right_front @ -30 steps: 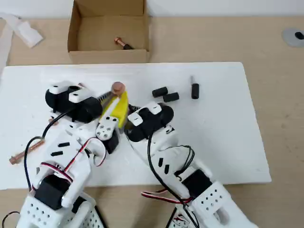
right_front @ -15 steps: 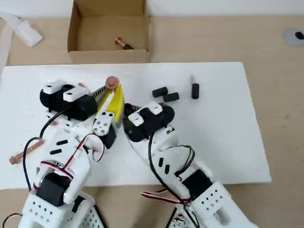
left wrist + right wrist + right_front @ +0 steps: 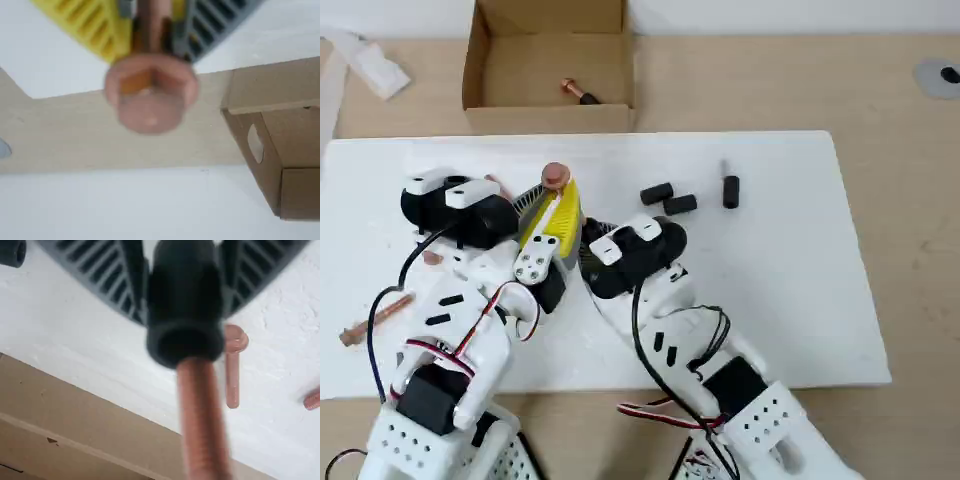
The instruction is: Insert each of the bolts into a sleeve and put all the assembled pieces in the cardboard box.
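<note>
Starting farthest left of the cardboard box (image 3: 470,85), a spare bolt (image 3: 375,318) is seen lying well in front of it, where it could be knocked off the white board (image 3: 800,300) by the left arm. Directly in front of the box, a copper bolt (image 3: 150,95) is clamped by its shank in the left gripper (image 3: 152,40), head turned toward the box. Just right of that, the right gripper (image 3: 185,310) is closed on a black sleeve (image 3: 185,340) from whose mouth a copper shank projects, apparently the same bolt. If one grip were released before the shank is fully seated, or the arms were pulled off a common axis, the bolt could be jammed or the pair dropped short of the box. Right of the box, three loose sleeves (image 3: 680,205) could be scattered by a swinging arm. No brand, label or writing can be read.
</note>
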